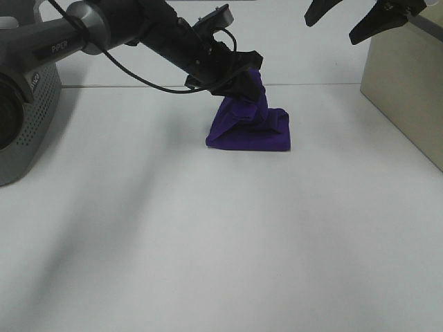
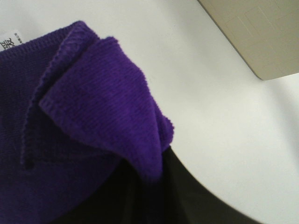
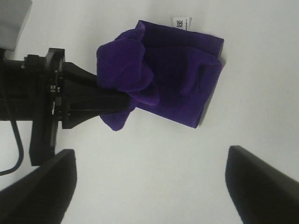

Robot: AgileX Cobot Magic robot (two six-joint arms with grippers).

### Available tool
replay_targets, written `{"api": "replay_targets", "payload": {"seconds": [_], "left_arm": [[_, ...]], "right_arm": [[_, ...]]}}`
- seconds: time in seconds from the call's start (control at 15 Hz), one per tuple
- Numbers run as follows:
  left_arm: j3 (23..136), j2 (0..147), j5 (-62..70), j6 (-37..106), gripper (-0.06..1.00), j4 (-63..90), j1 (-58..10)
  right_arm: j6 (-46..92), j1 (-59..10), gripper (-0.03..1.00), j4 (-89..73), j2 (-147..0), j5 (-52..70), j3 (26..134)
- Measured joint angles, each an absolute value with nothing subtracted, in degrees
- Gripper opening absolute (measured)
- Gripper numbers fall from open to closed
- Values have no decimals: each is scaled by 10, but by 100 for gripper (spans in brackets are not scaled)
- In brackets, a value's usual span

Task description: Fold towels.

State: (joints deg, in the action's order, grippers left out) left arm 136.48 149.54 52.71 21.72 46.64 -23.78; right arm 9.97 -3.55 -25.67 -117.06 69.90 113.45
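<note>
The deep purple towel (image 1: 252,128) lies bunched and partly folded on the white table at centre back. My left gripper (image 1: 242,72) is shut on an upper fold of it and holds that part lifted, while the rest lies on the table. The left wrist view shows the pinched fold (image 2: 93,107) against a dark finger (image 2: 154,196), with the white tag (image 2: 11,37) at the edge. My right gripper (image 1: 332,28) hangs open and empty high at the back right. Its view looks down on the towel (image 3: 182,79), the tag (image 3: 181,22) and the left gripper (image 3: 117,100).
A beige box (image 1: 408,90) stands at the right edge of the table and also shows in the left wrist view (image 2: 261,32). A grey perforated device (image 1: 28,117) stands at the far left. White table surface (image 1: 208,242) spreads in front of the towel.
</note>
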Motion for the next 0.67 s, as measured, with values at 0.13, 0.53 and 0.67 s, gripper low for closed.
{"api": "replay_targets", "payload": {"seconds": [0.13, 0.53, 0.67], "left_arm": [[1365, 1500, 515, 217, 36, 488, -244], [1365, 1500, 507, 241, 66, 545, -253], [1365, 1500, 527, 244, 66, 544, -241]], "right_arm": [[100, -36, 84, -267, -1169, 699, 1134], [100, -36, 84, -278, -1165, 699, 1134], [100, -36, 84, -279, -1159, 699, 1134]]}}
